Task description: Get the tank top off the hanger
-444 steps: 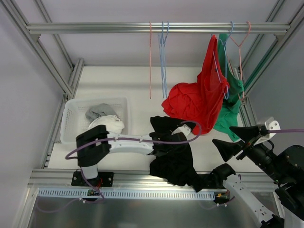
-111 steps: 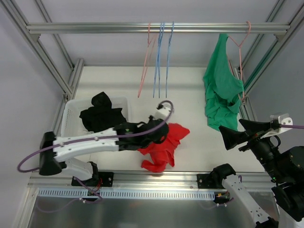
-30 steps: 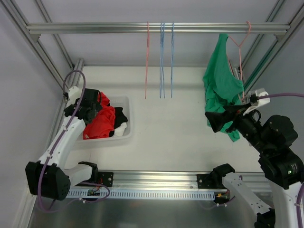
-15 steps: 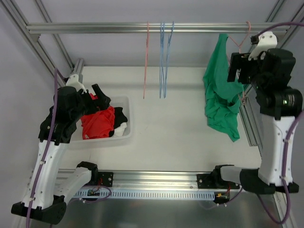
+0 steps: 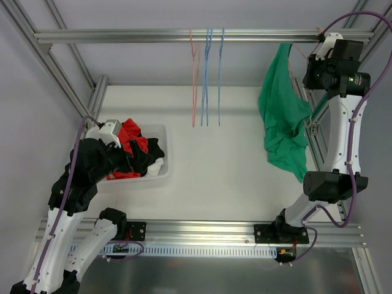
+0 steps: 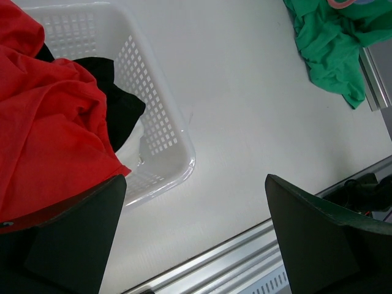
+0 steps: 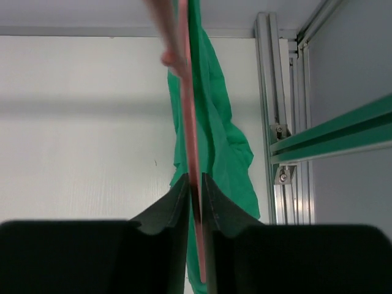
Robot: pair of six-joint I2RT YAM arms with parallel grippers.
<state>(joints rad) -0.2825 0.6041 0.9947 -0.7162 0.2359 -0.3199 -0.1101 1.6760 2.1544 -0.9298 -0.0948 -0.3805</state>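
I'm watching the left gripper (image 6: 195,179) hovering spread wide over the basket (image 5: 165,144) rim. Farther right, the green tank top (image 5: 282,122) is hanging on the pink hanger (image 7: 188,122), and the right gripper (image 7: 195,180) is pinching that hanger's wire between its 2 fingers.

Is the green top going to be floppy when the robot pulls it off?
Probably floppy: the top hangs in loose folds and bunches at the bottom. Likely light too, since the thin hanger carries it.
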